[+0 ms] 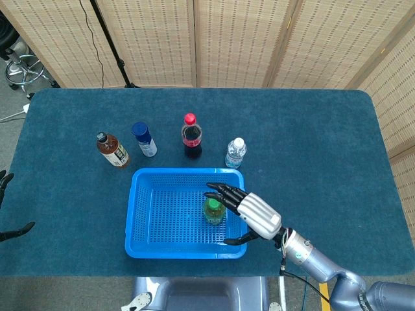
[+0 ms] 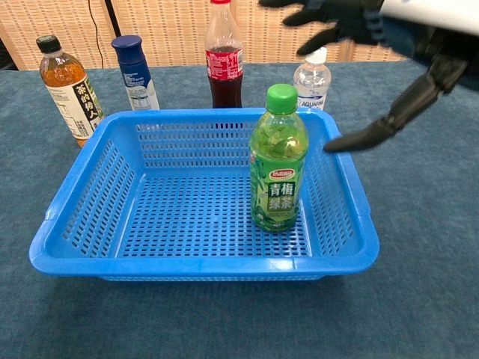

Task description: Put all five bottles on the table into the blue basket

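A green tea bottle (image 2: pixel 278 159) (image 1: pixel 214 210) stands upright inside the blue basket (image 2: pixel 90 164) (image 1: pixel 146 220), at its right side. My right hand (image 1: pixel 249 210) (image 2: pixel 374 45) hovers just above and to the right of it, fingers spread, holding nothing. Behind the basket stand a brown tea bottle (image 1: pixel 112 149) (image 2: pixel 69 88), a blue-capped bottle (image 1: pixel 143 138) (image 2: pixel 136 72), a red-capped cola bottle (image 1: pixel 191 135) (image 2: pixel 224 54) and a small water bottle (image 1: pixel 235 153) (image 2: pixel 312 78). My left hand (image 1: pixel 8 207) shows only as dark fingers at the left edge of the head view, off the table.
The dark blue table top (image 1: pixel 311 142) stretches wide to the right and back of the basket. Slatted screens (image 1: pixel 233 39) stand behind the table. A stool (image 1: pixel 23 65) and a stand pole (image 1: pixel 110 42) sit on the floor at the back left.
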{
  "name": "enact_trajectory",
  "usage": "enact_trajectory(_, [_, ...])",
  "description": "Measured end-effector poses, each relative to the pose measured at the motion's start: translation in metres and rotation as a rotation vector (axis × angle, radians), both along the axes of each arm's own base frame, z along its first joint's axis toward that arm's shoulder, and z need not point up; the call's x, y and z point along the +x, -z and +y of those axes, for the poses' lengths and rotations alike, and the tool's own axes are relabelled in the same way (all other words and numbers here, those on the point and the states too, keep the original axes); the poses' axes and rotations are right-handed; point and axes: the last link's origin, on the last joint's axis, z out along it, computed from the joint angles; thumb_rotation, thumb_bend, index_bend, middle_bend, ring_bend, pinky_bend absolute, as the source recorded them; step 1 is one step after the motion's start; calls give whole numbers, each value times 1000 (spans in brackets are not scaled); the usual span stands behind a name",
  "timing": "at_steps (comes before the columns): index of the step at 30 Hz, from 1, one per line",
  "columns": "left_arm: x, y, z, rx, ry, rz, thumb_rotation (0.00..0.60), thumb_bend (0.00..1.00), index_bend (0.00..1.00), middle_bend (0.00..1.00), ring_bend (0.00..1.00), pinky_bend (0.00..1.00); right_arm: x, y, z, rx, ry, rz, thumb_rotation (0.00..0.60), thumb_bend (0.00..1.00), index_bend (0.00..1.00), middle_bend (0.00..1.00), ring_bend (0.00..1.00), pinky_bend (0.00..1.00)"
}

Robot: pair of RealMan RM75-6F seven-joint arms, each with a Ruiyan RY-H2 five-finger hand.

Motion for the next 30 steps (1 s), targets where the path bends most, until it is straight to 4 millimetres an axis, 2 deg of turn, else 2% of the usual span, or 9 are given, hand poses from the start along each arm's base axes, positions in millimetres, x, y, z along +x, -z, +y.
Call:
enact_trajectory(3, [0, -1, -1, 1, 2, -2, 600, 37, 0, 0, 0, 0, 0, -22, -13, -88, 53, -46, 600, 0, 2, 0, 0, 13])
enact_trajectory(5, [0, -1, -2, 1, 5, -3, 600, 37, 0, 0, 0, 0, -4, -33, -23, -124, 99, -53, 600, 0, 0, 0, 0, 0])
enact_trajectory(9, [1, -1, -2, 1, 9, -3, 600, 37, 0, 0, 0, 0, -19, -53, -47, -176, 228, -54, 600, 0, 0, 0, 0, 0])
enact_trajectory(12, [2, -1, -2, 1, 11, -3, 600, 37, 0, 0, 0, 0, -38, -58, -68, -165, 342, -39, 600, 0, 0, 0, 0, 0])
enact_trajectory(21, [6, 1, -3, 20, 23, 24, 600, 37, 0, 0, 0, 0, -79, -44, -110, 16, 550, 28, 600, 0, 0, 0, 0, 0])
enact_trajectory(26, [7, 3, -3, 28, 13, 35, 600, 37, 0, 0, 0, 0, -85, -31, -128, 31, 574, 55, 600, 0, 0, 0, 0, 0])
enact_trajectory(30, [6, 3, -1, 36, 2, 41, 600, 36, 0, 0, 0, 0, -84, -8, -141, 45, 587, 63, 600, 0, 0, 0, 0, 0])
